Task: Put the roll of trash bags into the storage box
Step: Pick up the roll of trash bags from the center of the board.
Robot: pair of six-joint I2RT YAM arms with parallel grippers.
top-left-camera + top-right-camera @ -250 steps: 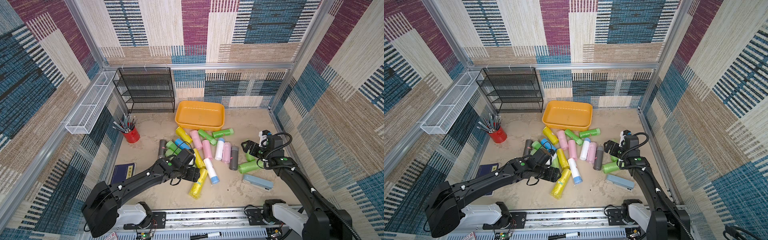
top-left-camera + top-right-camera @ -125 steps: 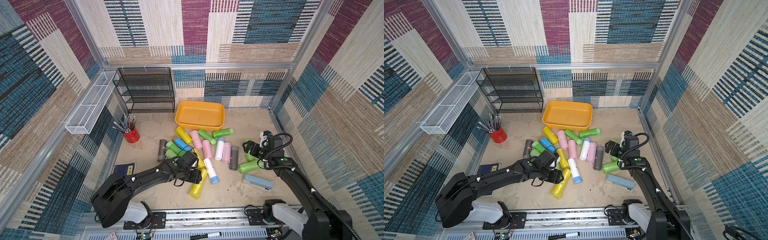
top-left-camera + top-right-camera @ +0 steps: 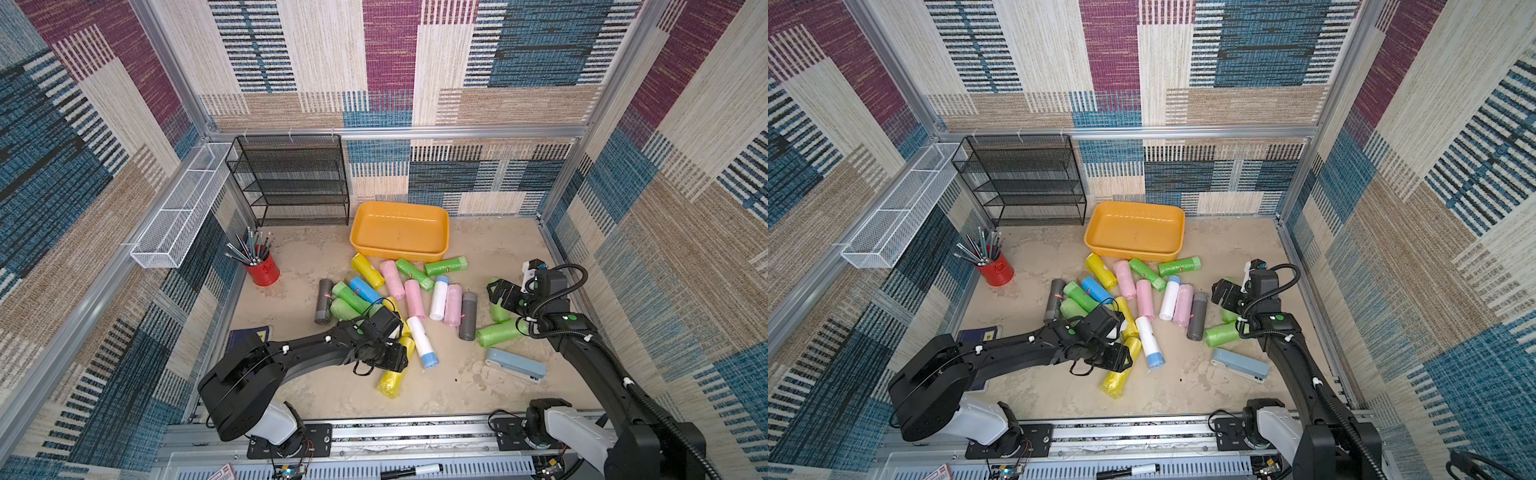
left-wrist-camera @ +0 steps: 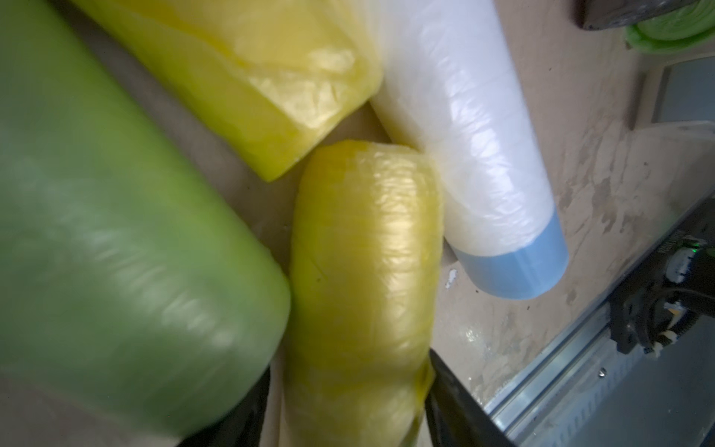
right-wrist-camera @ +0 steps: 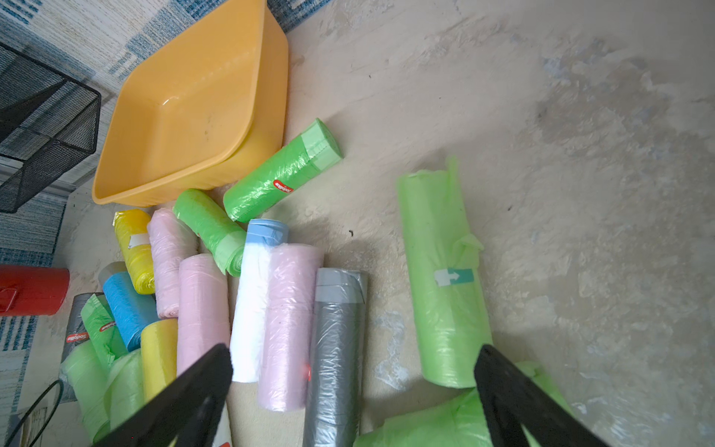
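The left gripper (image 4: 348,363) is reaching low into the near edge of the pile and is straddling a yellow roll (image 3: 390,380), one black finger on each side of it. One finger is touching the wrap, while a thin gap is showing at the other, so it cannot be told whether the jaws are pinching the roll. This yellow roll is lying on the tabletop, well apart from the storage box (image 3: 399,230), with a white roll (image 4: 464,135) touching one side and a green roll (image 4: 116,232) against the other. The storage box is sitting at the back of the table, just beside the black mesh rack (image 3: 291,178), with the farthest rolls lying just in front of its near wall. The right gripper (image 5: 352,352) is hovering over the rolls on its own side, jaws spread wide and holding nothing.
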